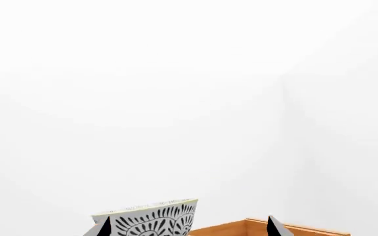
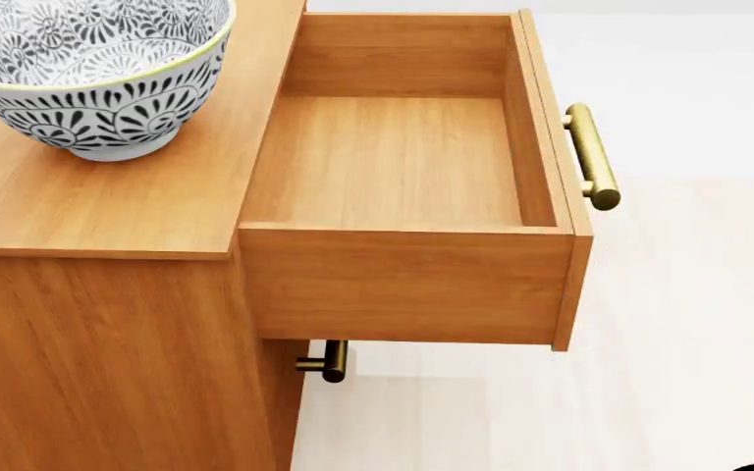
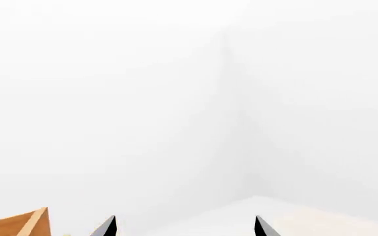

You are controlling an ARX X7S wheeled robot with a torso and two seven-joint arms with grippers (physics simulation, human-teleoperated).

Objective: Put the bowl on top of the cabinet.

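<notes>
The bowl (image 2: 95,74) rests upright on the cabinet (image 2: 115,206) top, so both tools, left (image 1: 185,230) and right (image 3: 183,228), stand spread, holding nothing.

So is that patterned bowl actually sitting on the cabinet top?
Touching. In the head view the bowl rests upright with its base flat on the cabinet top, no gap beneath, and only a bit of the right hand is in sight there.
</notes>
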